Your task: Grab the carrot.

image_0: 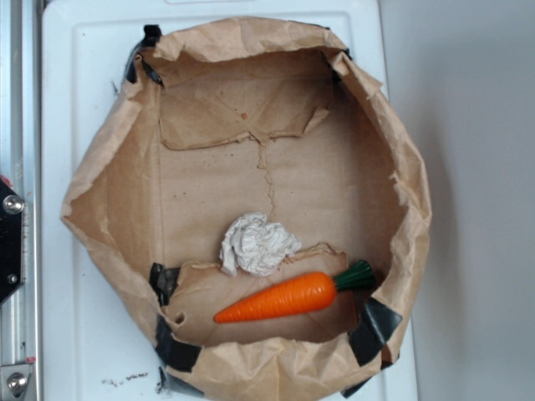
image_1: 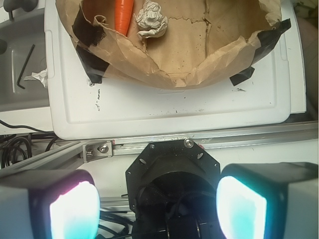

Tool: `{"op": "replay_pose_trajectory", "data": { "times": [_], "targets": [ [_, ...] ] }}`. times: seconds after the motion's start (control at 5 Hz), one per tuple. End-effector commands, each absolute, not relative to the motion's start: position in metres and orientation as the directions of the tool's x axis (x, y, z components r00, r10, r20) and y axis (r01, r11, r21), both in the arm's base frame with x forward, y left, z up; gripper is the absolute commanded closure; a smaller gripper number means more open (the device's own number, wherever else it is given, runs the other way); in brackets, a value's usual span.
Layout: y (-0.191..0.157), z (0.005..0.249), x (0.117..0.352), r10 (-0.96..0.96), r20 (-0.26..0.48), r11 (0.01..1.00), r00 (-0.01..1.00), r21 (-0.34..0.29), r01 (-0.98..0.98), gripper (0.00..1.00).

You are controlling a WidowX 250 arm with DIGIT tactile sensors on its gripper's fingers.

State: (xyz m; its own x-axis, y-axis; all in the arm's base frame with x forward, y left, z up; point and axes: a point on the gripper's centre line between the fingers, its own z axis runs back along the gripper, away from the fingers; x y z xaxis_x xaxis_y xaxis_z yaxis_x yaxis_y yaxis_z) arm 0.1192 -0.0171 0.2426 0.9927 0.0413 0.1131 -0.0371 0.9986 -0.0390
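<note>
The orange carrot with a dark green stem lies at the front of an open brown paper bag, pointing left. In the wrist view only part of the carrot shows at the top, inside the bag. My gripper is open and empty, its two glowing pads wide apart. It hangs over the robot base and the rail, well short of the bag. The gripper does not show in the exterior view.
A crumpled white paper ball lies just above the carrot, right of it in the wrist view. The bag sits on a white board, fixed with black tape. A metal rail runs along the board's edge.
</note>
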Motion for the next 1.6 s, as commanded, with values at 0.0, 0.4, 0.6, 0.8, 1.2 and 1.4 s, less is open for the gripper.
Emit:
{"op": "replay_pose_trajectory", "data": {
  "times": [0.0, 0.4, 0.6, 0.8, 1.2, 1.4],
  "targets": [
    [-0.017, 0.243, 0.119, 0.041, 0.113, 0.999, 0.993, -0.039, -0.037, 0.00],
    [-0.026, 0.217, 0.198, 0.146, 0.135, 0.989, 0.980, -0.027, -0.143, 0.00],
    [-0.031, 0.214, 0.230, 0.161, 0.146, 0.987, 0.976, -0.036, -0.158, 0.00],
    [-0.014, 0.207, 0.258, 0.158, 0.196, 0.987, 0.968, -0.073, -0.146, 0.00],
    [0.027, 0.180, 0.294, 0.179, 0.240, 0.973, 0.954, -0.189, -0.135, 0.00],
    [0.023, 0.151, 0.307, 0.165, 0.254, 0.977, 0.953, -0.173, -0.123, 0.00]
  ]
}}
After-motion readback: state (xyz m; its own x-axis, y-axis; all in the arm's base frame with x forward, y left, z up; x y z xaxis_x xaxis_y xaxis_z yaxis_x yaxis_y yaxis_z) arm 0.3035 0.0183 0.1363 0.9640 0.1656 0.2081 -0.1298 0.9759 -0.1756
